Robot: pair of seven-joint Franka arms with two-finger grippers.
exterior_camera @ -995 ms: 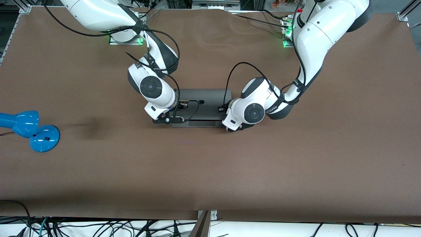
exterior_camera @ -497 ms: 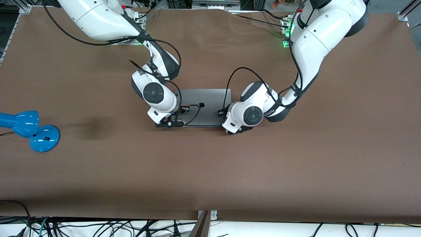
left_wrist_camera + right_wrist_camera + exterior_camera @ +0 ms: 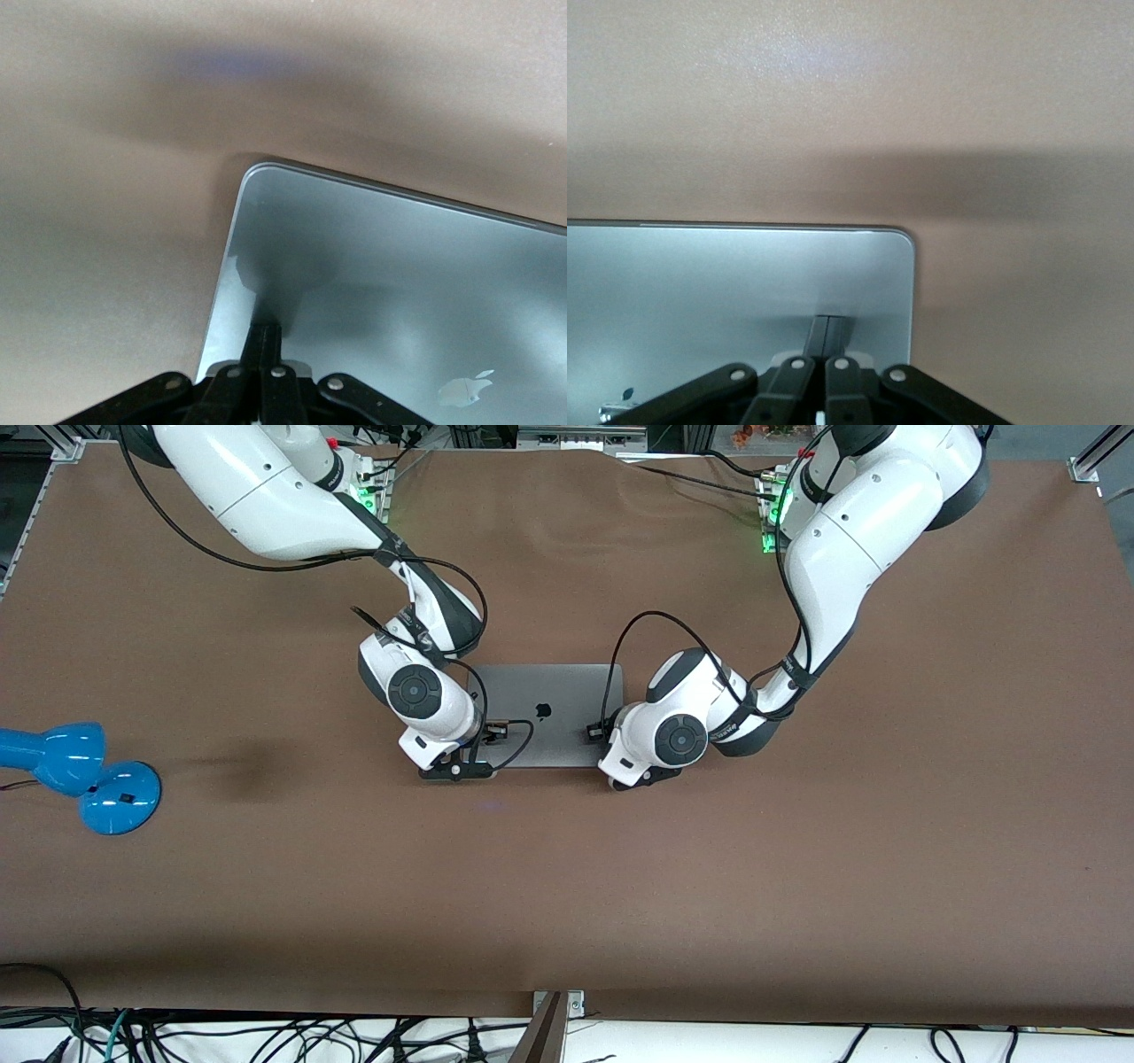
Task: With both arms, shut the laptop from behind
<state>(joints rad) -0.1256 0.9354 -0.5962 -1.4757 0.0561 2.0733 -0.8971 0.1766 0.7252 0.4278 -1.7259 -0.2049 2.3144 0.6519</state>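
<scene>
Grey laptop (image 3: 547, 714) lies shut at frame centre; left gripper (image 3: 265, 341) and right gripper (image 3: 829, 334), both closed, press its lid flat.

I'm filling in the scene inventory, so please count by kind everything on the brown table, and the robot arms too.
Laptop: 1, grey, lid down
Blue lamp: 1, at the right arm's end of the table
Robot arms: 2, with the left gripper and right gripper shut, both at the laptop's corners nearer the front camera
Total: 4
</scene>
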